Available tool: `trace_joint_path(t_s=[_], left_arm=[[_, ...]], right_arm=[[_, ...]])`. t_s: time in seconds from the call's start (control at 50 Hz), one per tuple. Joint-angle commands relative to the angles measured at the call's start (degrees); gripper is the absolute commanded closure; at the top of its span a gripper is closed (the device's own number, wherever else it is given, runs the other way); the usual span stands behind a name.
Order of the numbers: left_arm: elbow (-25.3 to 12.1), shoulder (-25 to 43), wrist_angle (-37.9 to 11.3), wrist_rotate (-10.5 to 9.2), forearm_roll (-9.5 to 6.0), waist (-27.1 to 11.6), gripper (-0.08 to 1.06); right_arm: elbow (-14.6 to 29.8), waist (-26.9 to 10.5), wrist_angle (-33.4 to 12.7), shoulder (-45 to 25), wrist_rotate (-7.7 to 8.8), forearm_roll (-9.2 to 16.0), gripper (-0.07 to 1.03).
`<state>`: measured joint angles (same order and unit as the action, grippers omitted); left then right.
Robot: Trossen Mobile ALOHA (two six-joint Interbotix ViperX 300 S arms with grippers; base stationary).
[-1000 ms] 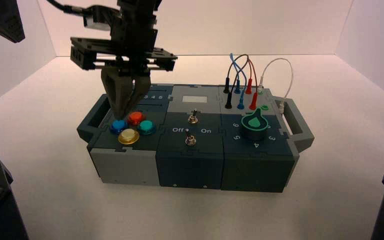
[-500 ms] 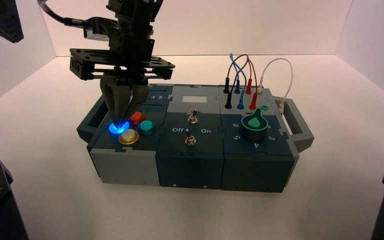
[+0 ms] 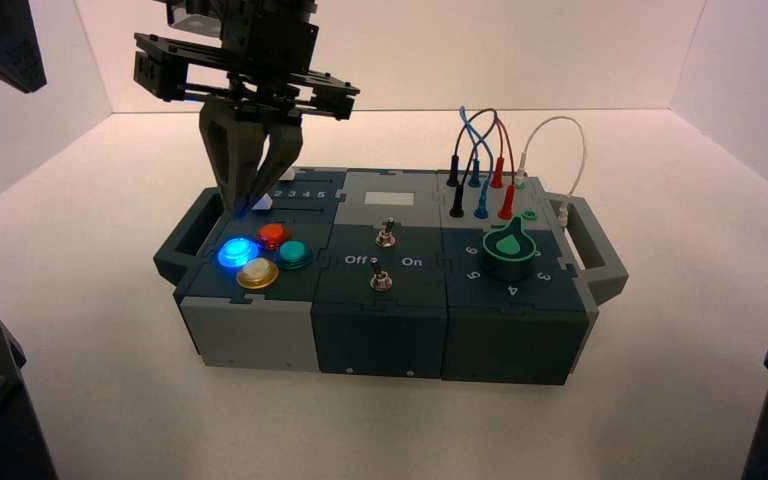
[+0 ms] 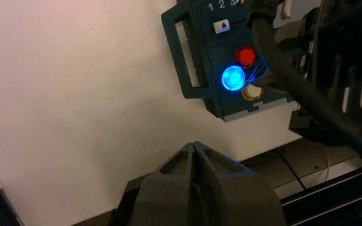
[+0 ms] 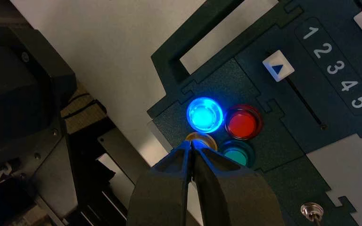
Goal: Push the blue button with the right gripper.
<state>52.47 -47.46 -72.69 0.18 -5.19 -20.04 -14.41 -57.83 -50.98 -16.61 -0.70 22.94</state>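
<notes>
The blue button (image 3: 238, 252) glows bright blue at the left end of the box's top, among three other round buttons. It also shows lit in the right wrist view (image 5: 204, 115) and in the left wrist view (image 4: 233, 78). My right gripper (image 3: 243, 205) hangs above and just behind the button, apart from it, with its fingers shut and empty. In the right wrist view its tips (image 5: 191, 143) are pressed together. My left gripper (image 4: 194, 145) is shut and empty, parked off the box's left end over the white table.
Red (image 3: 272, 235), teal (image 3: 293, 254) and yellow (image 3: 257, 272) buttons sit beside the blue one. A slider with a white handle (image 5: 278, 68) and numbers 1 to 5 lies behind them. Two toggle switches (image 3: 386, 233), a green knob (image 3: 509, 250) and plugged wires (image 3: 485, 160) lie to the right.
My right gripper came down onto the blue button, which lit up, then rose up and back off it. The button stays lit.
</notes>
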Motion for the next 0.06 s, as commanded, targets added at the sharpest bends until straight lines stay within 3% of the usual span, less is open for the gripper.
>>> trace_joint_path(t_s=[0.02,0.06], left_arm=[[-0.26,0.09,0.18,0.18,0.09,-0.18,1.01],[-0.26,0.09,0.18,0.18,0.09,-0.18,1.01]], right_arm=[[1.14,0.26,0.09,2.2,-0.26,0.18,0.99],[1.23,0.26,0.09,2.02,-0.26,0.18,0.99]])
